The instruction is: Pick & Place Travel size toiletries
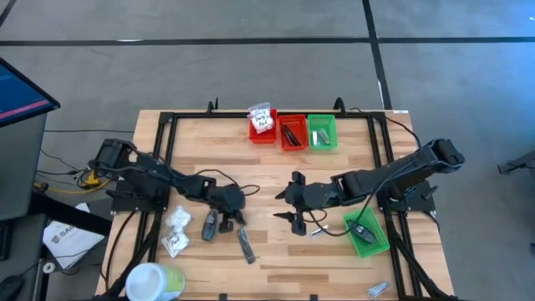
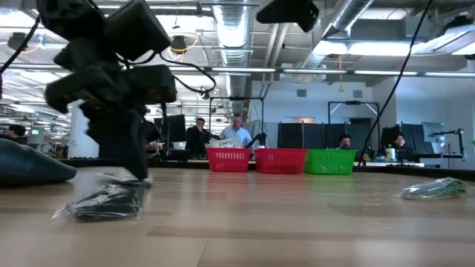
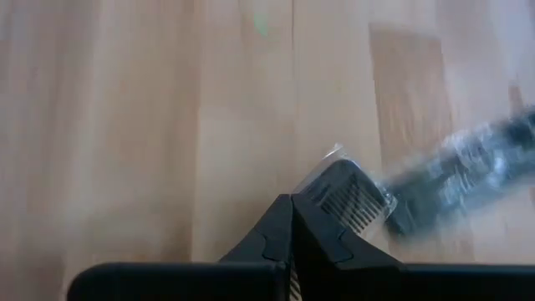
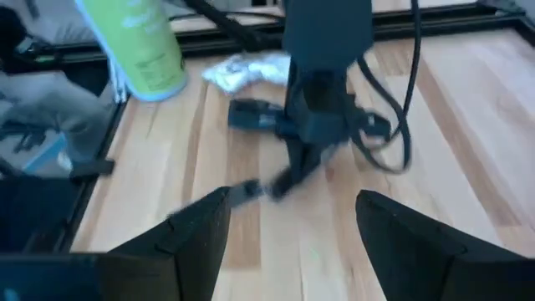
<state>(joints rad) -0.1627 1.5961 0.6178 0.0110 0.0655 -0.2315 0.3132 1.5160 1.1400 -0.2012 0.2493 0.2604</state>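
Several toiletries lie at the table's near left: white crinkly packets [image 1: 176,230], a dark oval packet [image 1: 210,224] and a slim dark stick in clear wrap [image 1: 245,245]. My left gripper [image 1: 240,219] is shut and slants down beside them. Its tips [image 3: 291,201] stand right at the end of a dark ribbed item in clear plastic [image 3: 351,194]. My right gripper [image 1: 292,206] hangs open above mid-table with nothing between its fingers [image 4: 209,230]; it faces the left gripper [image 4: 311,125]. My left gripper's shut fingertips [image 3: 313,219] come slanting down from above at the end of the clear-wrapped dark item [image 3: 334,180], which they hold just off the table.
Two red bins [image 1: 262,127] [image 1: 292,134] and a green bin [image 1: 322,133] line the far edge. Another green bin [image 1: 365,232] sits at the near right, silvery sachets [image 1: 376,289] lie near the front edge, and a white-and-green tub [image 1: 155,281] lies at the near left corner. People sit beyond the table.
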